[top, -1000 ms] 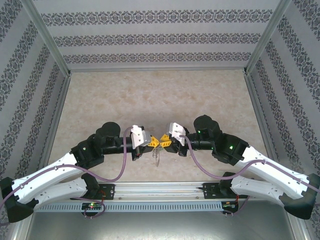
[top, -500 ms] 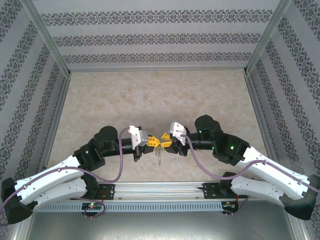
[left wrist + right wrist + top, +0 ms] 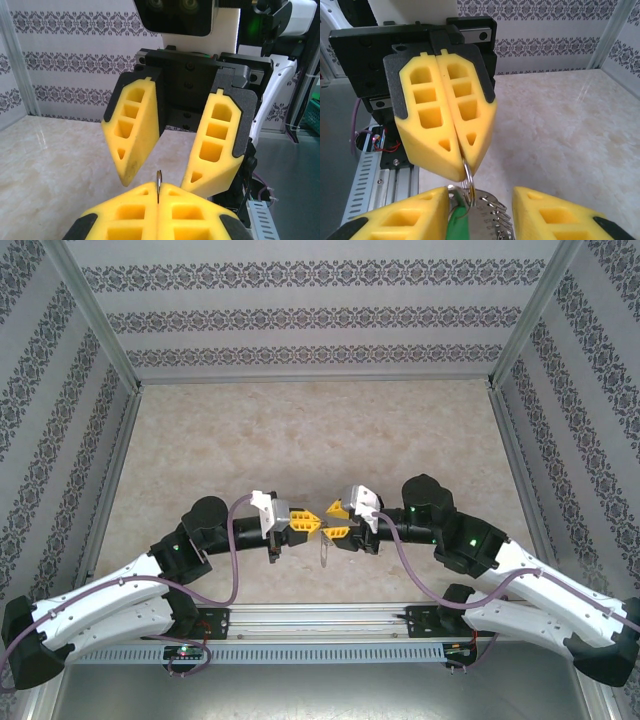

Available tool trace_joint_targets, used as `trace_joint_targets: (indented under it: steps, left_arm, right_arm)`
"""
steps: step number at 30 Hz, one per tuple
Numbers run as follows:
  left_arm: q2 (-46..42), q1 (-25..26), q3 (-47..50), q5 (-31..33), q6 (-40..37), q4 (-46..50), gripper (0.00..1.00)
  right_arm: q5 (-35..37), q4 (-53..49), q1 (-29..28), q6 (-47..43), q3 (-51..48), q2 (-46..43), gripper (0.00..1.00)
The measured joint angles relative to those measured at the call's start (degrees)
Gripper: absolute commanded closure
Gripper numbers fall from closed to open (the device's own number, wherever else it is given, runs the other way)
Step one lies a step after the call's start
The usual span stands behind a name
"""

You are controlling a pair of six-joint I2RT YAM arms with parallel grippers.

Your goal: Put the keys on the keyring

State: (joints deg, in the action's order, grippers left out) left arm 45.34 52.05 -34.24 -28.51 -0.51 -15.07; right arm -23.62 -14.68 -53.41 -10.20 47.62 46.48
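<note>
Two grippers face each other low above the beige marbled table (image 3: pixel 300 430); left gripper (image 3: pixel 313 524) is clamped on the thin grey metal keyring loop (image 3: pixel 468 173); right gripper (image 3: pixel 333 521) is partly open, holding nothing; the small silvery key with green plastic head (image 3: pixel 457 227) and fine metal chain (image 3: pixel 492 212) hang beneath the loop, between the right fingers.

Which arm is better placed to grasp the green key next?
The right, probably. The right gripper is open with the green key between its fingers, whereas the left gripper is shut on the keyring and would have to let go.
</note>
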Motion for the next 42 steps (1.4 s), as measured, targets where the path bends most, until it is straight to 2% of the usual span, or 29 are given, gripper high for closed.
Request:
trace_joint_targets:
  steps: [5, 13, 24, 27, 30, 32, 36, 42]
  left_arm:
    - [-0.35, -0.17, 0.48, -1.70, 1.16, -2.73, 1.00]
    - [-0.24, -0.76, 0.63, -4.11, 2.34, -3.98, 1.00]
    - [1.60, -1.53, 0.44, -5.46, 2.27, -4.74, 1.00]
    - [1.86, -1.57, -1.31, -5.40, 0.90, -1.68, 1.00]
    - [1.79, -1.55, -3.19, -5.14, -1.05, 2.21, 1.00]
    - [1.75, -1.55, -4.72, -4.81, -2.51, 5.62, 1.00]
    - [1.75, -1.55, -8.13, -3.39, -5.31, 13.64, 0.91]
    - [1.36, -1.57, -13.09, -0.33, -8.37, 25.09, 0.89]
  right_arm:
    - [-0.04, 0.74, 0.00, 0.61, -0.31, -0.37, 0.72]
    - [-1.73, 1.25, 0.00, 0.85, -0.31, -0.33, 0.74]
    - [-3.19, 1.57, 0.00, 0.85, -0.31, 0.09, 0.85]
    - [-3.34, 1.62, 0.02, 0.85, -0.31, 0.07, 0.95]
    - [-3.39, 1.66, 0.02, 0.98, -0.31, -0.11, 1.00]
    - [-3.15, 1.66, 0.02, 0.94, -0.31, 0.02, 1.00]
    - [-2.32, 1.70, 0.00, 0.81, -0.26, 1.03, 1.00]
    - [-1.40, 1.11, 0.00, 0.15, 0.26, 3.21, 1.00]
